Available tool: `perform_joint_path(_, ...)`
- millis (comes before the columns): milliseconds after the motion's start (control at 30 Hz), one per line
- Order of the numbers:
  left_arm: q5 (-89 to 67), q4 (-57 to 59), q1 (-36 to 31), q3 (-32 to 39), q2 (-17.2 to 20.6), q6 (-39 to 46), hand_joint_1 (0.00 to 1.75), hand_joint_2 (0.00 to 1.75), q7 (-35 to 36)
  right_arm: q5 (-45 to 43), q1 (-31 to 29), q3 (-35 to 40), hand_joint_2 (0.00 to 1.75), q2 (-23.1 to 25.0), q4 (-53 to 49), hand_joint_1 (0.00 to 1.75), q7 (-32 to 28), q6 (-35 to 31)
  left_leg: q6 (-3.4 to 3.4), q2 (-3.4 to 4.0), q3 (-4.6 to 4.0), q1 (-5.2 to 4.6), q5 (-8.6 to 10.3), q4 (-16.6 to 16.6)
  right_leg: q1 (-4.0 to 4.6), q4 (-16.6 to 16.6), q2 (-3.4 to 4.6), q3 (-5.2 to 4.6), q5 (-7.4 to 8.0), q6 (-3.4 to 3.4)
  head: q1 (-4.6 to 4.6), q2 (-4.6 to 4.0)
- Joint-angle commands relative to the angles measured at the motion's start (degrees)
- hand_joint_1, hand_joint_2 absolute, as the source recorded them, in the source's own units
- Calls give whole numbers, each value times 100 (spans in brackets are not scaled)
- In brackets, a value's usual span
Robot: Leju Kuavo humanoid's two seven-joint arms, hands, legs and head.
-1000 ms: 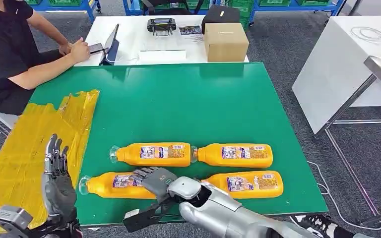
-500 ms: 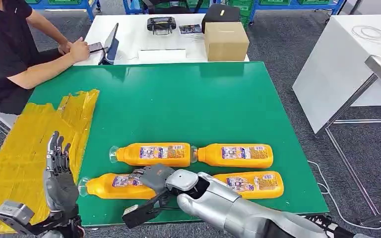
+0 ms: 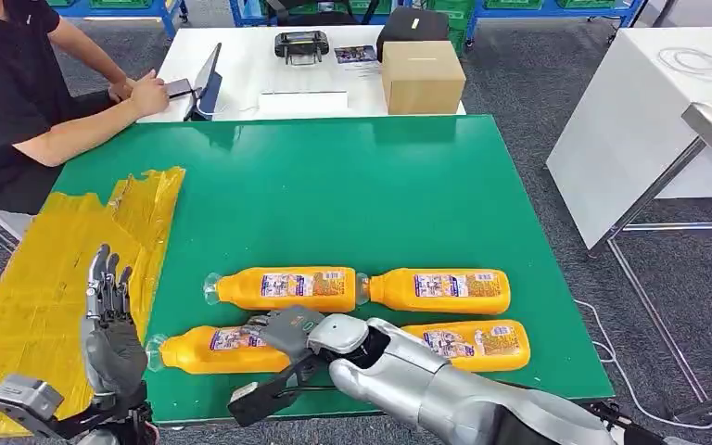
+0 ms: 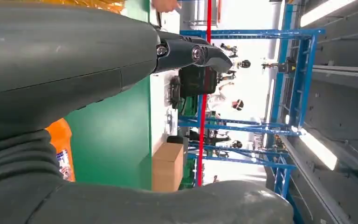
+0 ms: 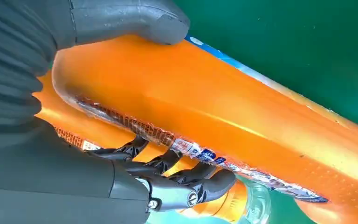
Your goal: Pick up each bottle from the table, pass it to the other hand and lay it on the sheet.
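Right robot hand (image 3: 283,331) wrapped on the near-left orange plastic bottle (image 3: 206,349), thumb over one flank and dark fingers (image 5: 177,179) curled under the other in the right wrist view; clamped on it, though by the head view the bottle lies flat on the green desk (image 3: 334,195), not yet lifted. Left robot hand (image 3: 108,326) upright beside the crumpled yellow plastic sheet (image 3: 46,278), fingers apart, holding nothing. Three more orange bottles on the desk: far-left bottle (image 3: 287,288) just beyond the gripped one, far-right bottle (image 3: 440,290) cap to base with it, near-right bottle (image 3: 473,344) partly behind the right forearm.

Likely step: securing the grip before the lift and the pass to the left.

Risks, as judged: smooth round body with a glossy label, so a slip or a roll out of the fingers on lifting if the grip sits off balance; grip seems placed toward the base end, so the clear-capped neck (image 3: 155,350) may droop and drag on the desk; far-left bottle lies close by the knuckles, so an outward swing could nudge it and set it rolling; near-right bottle sits by the forearm and could be swept off the near edge; handover may fail if the waiting hand closes on a short free length.

Person in a black shirt (image 3: 9,93) seated at the far left, well apart from the bottles.
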Motion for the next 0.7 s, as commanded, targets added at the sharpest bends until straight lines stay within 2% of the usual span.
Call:
perform_joint_path(33, 57, 293, -91, 31, 88, 19, 0, 0, 3, -259, 337, 169, 175, -217, 467, 175, 155, -92, 3, -16, 5, 0, 6, -18, 1, -18, -21, 12, 0, -5, 0, 0)
perform_joint_path(67, 71, 222, -9, 83, 75, 32, 0, 0, -16, -444, 637, -55, 175, -279, 493, 175, 231, -353, 4, -20, 1, 0, 11, -27, 2, -28, -27, 10, 3, -8, 0, 0)
perform_joint_path(133, 76, 165, 56, 130, 67, 16, 0, 0, -19, -351, 756, 31, 175, -318, 553, 175, 235, -527, 3, -24, 20, 2, 5, -27, 4, -32, -29, 31, -3, -5, 0, 0)
perform_joint_path(167, 76, 162, 49, 151, 51, -2, 0, 0, -19, -267, 685, 163, 175, -299, 580, 136, 213, -570, 3, -18, 18, 2, 2, -22, 3, -26, -23, 27, -4, -5, 2, 0)
perform_joint_path(200, 75, 168, 34, 149, 45, -8, 0, 0, -19, -212, 606, 226, 175, -275, 577, 0, 216, -568, 2, -9, 16, 0, -3, -11, 1, -12, -12, 22, -7, -3, 2, 0)
perform_joint_path(333, 78, 313, -121, 43, 78, -51, 0, 0, -4, -202, 143, 467, 175, -181, 490, 0, 118, -94, 3, -17, -12, -2, 3, -6, 1, -5, -21, -4, -4, -5, 4, 0)
perform_joint_path(433, 71, 328, -143, 33, 88, -48, 0, 0, 2, -198, 54, 528, 175, -157, 472, 0, 99, -2, 1, -13, -6, 3, 3, -11, 6, -14, -17, 3, 0, -6, 9, 0)
perform_joint_path(567, 50, 501, -325, -72, 116, -78, 0, 0, 58, -155, -411, 893, 175, -43, 362, 0, -105, 484, 2, -8, -7, 2, 3, -11, 4, -13, -13, 2, -2, -5, 2, 0)
perform_joint_path(700, 48, 572, -385, -130, 164, -41, 0, 0, 83, -348, -514, 947, 175, -53, 242, 0, -55, 652, 1, -8, 0, -1, 0, -6, -2, -5, -12, 7, -5, -2, 0, 0)
